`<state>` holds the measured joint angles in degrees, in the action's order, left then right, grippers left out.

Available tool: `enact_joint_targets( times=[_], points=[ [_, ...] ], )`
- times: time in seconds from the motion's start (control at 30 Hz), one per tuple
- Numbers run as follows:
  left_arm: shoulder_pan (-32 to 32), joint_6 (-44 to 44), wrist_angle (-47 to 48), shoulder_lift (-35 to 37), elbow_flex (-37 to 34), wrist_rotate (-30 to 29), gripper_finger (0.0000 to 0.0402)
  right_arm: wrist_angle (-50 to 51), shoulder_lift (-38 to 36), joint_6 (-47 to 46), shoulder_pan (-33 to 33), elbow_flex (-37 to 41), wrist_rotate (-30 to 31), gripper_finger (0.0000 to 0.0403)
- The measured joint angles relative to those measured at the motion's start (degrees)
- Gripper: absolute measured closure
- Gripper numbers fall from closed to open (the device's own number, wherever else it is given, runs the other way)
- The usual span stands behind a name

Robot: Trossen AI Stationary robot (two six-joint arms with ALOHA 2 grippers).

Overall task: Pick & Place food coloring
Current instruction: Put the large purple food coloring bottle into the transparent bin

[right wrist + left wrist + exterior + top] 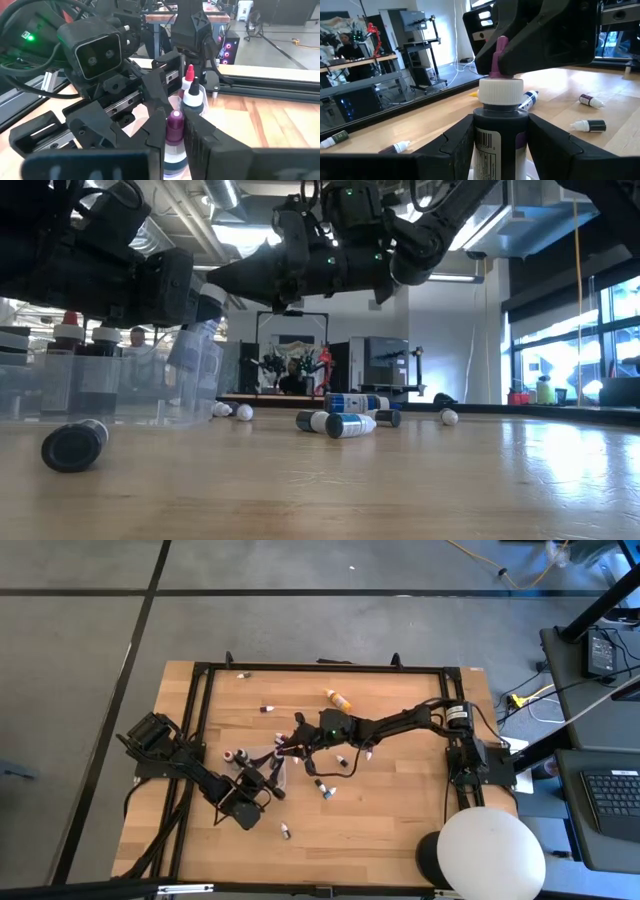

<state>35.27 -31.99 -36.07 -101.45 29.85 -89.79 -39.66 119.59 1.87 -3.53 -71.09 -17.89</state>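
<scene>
From above, the left gripper (262,783) and right gripper (290,745) meet over the tray (257,772) left of the table's (400,830) middle; small bottles (327,789) lie scattered, an orange one (339,698) farther off.

Low down, bottles (350,424) lie mid-table and a dark cap (73,445) nearer.

The left wrist shows fingers (457,137) clamped on a dark bottle (499,127).

The right wrist shows fingers (200,134) closed on its purple tip (174,127).
</scene>
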Motion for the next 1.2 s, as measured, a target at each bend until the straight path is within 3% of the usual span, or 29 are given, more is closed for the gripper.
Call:
enact_joint_targets(
  times=[0.37,0.87,1.2],
  points=[
    [0.0,0.3,-0.1,0.0,0.0,0.5,0.0235,0.2,0.0,0.3,0.0,0.0,0.1,0.0353],
    [0.2,11.7,-0.2,0.0,3.1,1.9,0.0186,0.8,0.0,3.1,0.1,0.0,-0.2,0.0353],
    [4.3,16.2,-0.3,4.2,3.7,0.6,0.0183,0.5,0.0,6.2,0.0,0.0,1.3,0.0353]
  ],
)
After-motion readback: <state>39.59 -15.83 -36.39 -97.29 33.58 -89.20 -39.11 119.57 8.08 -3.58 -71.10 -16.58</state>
